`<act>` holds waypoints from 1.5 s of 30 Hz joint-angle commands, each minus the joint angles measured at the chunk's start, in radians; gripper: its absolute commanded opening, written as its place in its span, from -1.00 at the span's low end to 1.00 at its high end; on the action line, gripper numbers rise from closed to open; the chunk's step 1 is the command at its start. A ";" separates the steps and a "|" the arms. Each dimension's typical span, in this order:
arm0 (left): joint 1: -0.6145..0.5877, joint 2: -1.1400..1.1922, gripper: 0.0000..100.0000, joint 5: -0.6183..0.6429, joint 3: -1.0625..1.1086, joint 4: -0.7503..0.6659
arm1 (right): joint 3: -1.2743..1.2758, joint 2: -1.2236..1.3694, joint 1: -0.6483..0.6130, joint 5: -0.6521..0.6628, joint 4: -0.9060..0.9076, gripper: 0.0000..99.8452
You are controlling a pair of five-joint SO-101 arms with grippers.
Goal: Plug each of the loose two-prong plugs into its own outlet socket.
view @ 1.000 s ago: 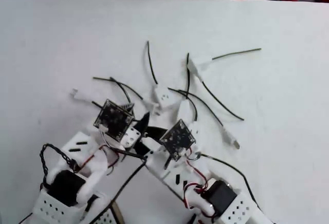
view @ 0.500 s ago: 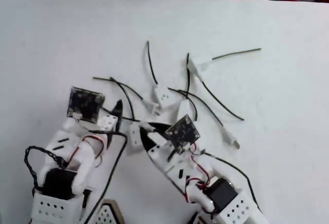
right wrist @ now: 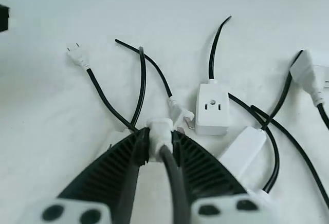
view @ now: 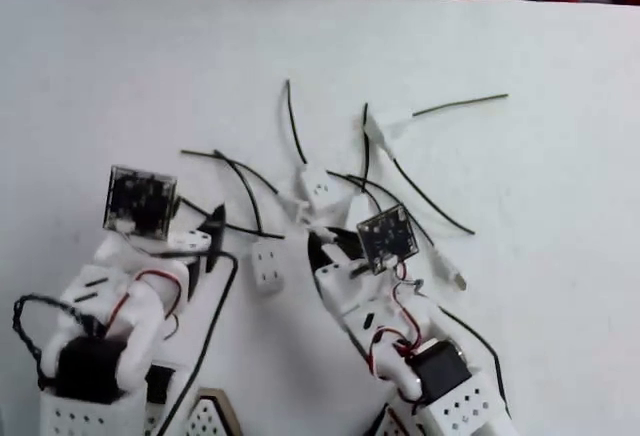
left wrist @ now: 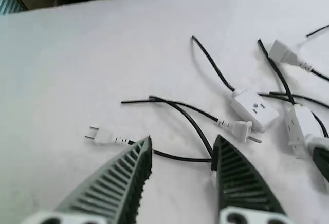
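Right jaws: the right gripper [right wrist: 159, 141] is clamped tight on a small white two-prong plug [right wrist: 157, 126], with the plug's black cord running back between the jaws toward the arm.
Left jaws: the left gripper [left wrist: 181, 151] is spread wide and holds nothing. It hangs over the cord of a thin white plug [left wrist: 100, 135] at the far left.
Near socket: a small white socket block with two slots [view: 265, 264] lies on the tabletop [view: 100, 76] between the two arms.
Likely target: the white square outlet socket [right wrist: 212, 108] sits just beyond the held plug, a little to the right.
Doing it well: square the prongs to the slots before pushing, then drive low and straight. The socket is loose and light and will probably slide, so the empty left jaws could brace it.
In the way: a second white plug [right wrist: 176, 112] lies between the held plug and the square socket, close beside it.
Crowded side: to the right, a long white socket block [right wrist: 241, 149] and crossing cords leave little room to swing.
Open room: the left and far tabletop are bare, and the far edge is well apart from everything.
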 commanded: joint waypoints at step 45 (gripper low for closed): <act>0.130 1.372 -0.56 -0.624 -0.377 -0.315 | -0.046 -0.012 0.231 -0.006 -0.076 -0.97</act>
